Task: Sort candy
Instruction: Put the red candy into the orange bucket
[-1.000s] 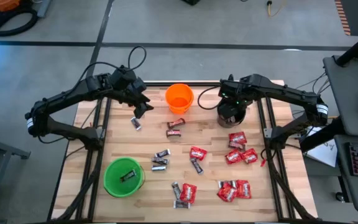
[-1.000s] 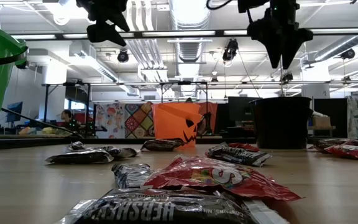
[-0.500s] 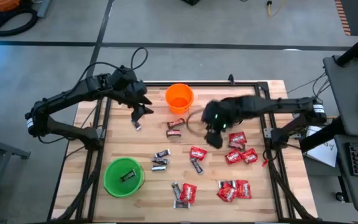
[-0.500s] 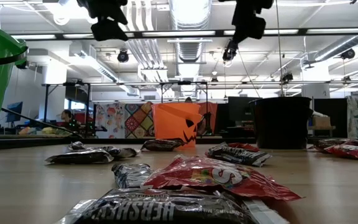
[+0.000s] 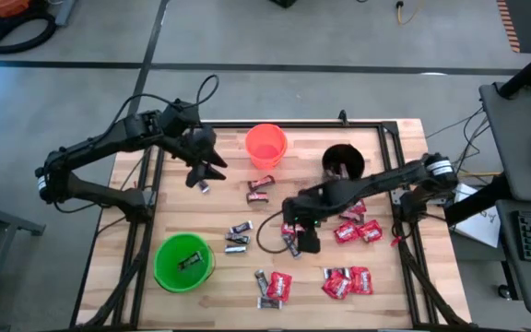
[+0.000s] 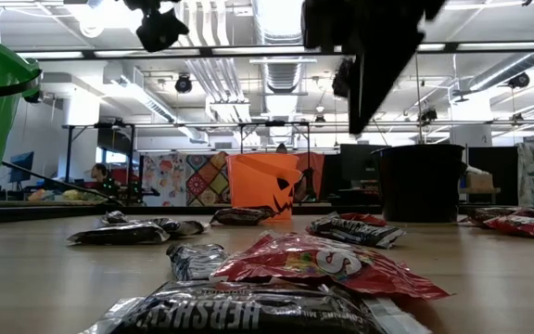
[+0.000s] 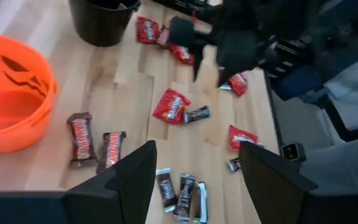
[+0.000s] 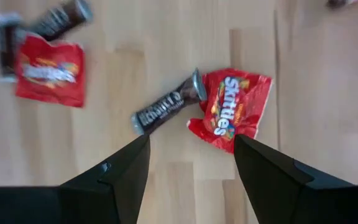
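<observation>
Candy lies scattered on the wooden table [image 5: 404, 277]: red packets, dark mini bars and reddish-brown bars. My right gripper [image 5: 302, 240] hangs open above the table's middle. Below it, in the right wrist view, lie a red packet [image 8: 229, 109] and a dark bar [image 8: 165, 110], flat on the wood and end to end. My left gripper [image 5: 205, 173] stands open in the air at the far left, above a dark bar [image 5: 203, 186]. Its wrist view shows two reddish-brown bars [image 7: 95, 142] beside the orange cup [image 7: 11, 102].
The orange cup [image 5: 265, 145] and a black cup [image 5: 343, 162] stand at the far edge. A green cup [image 5: 183, 262] with a dark bar inside stands near left. More red packets [image 5: 348, 281] lie at the near right. A person sits in the room far behind.
My right gripper has swung from above the black cup toward the table's middle and near edge. It has come down and rolled its wrist, and now hangs over the red packet and dark bar. My left gripper has turned a little on the spot.
</observation>
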Available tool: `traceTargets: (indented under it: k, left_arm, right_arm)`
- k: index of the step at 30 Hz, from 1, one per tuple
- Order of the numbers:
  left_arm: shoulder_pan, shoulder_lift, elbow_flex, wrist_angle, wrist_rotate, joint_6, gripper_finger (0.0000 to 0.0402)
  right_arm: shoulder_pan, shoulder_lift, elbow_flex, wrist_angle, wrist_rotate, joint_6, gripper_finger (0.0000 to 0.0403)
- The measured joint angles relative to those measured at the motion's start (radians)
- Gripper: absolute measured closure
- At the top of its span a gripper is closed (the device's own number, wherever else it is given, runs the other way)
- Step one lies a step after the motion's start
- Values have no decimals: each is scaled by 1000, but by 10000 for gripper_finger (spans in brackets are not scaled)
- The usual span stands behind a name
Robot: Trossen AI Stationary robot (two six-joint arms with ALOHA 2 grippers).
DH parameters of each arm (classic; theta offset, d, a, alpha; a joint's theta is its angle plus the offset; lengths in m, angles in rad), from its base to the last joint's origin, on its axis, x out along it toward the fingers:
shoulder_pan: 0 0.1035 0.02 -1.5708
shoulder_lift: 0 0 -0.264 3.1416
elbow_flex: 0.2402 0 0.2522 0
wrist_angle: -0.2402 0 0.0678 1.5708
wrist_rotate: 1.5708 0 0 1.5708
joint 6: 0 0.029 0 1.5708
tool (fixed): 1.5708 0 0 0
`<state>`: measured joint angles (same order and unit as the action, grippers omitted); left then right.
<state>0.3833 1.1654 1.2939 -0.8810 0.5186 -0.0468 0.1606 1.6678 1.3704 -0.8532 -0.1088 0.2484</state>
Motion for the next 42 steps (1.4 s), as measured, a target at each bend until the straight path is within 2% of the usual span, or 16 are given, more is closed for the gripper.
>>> traceTargets:
  k: [7, 12, 20, 23, 29, 33, 42]
  left_arm:
    - [-36, -45, -1, -10, 0, -35, 205]
    - [-36, -84, -1, -14, -3, -54, 205]
    - [-36, -120, -1, -15, -53, -60, 206]
    - [-36, -121, -1, -18, -66, -67, 206]
    - [-36, -120, -1, -18, -67, -65, 206]
    - [-36, -120, -1, -33, -67, -63, 206]
    - [-36, -120, -33, -79, -138, -77, 206]
  right_arm:
    - [-2, 89, -113, 174, 10, 29, 179]
    - [-2, 147, -134, 180, 85, 69, 179]
    - [-3, 193, -135, 216, 90, 88, 186]
    - [-4, 193, -135, 217, 89, 93, 219]
    - [-4, 177, -136, 215, 83, 93, 322]
    - [-10, 136, -137, 202, 82, 93, 377]
    - [-116, -41, -119, 213, 83, 107, 387]
